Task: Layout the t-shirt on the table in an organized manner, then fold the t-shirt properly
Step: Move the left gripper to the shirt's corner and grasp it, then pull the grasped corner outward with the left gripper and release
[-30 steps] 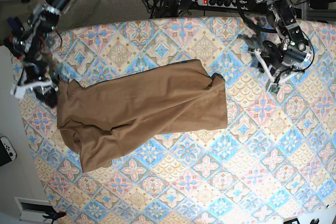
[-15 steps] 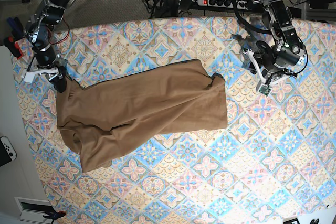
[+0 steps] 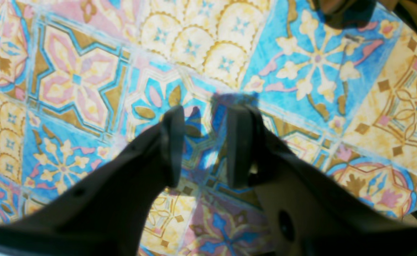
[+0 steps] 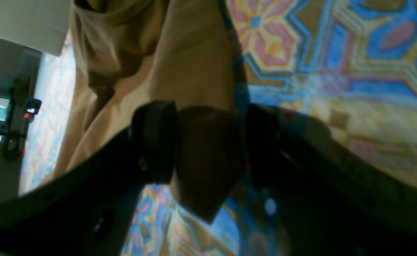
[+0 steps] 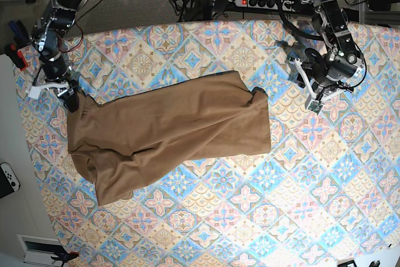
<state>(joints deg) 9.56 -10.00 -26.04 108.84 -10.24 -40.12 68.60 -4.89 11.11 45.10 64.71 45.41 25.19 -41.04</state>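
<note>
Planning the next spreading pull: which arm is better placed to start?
Probably the right. The right gripper already has a corner of the t-shirt between its fingers, while the left gripper hovers open over bare table, apart from the cloth.

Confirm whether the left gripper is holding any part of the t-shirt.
No: the left gripper hangs open over bare table, nothing between its jaws.

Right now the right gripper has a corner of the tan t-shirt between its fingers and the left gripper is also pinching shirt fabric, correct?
Not quite. The right gripper does have a corner of the t-shirt between its fingers, but the left gripper holds nothing: the left wrist view shows only the patterned table between its parted fingers.
</note>
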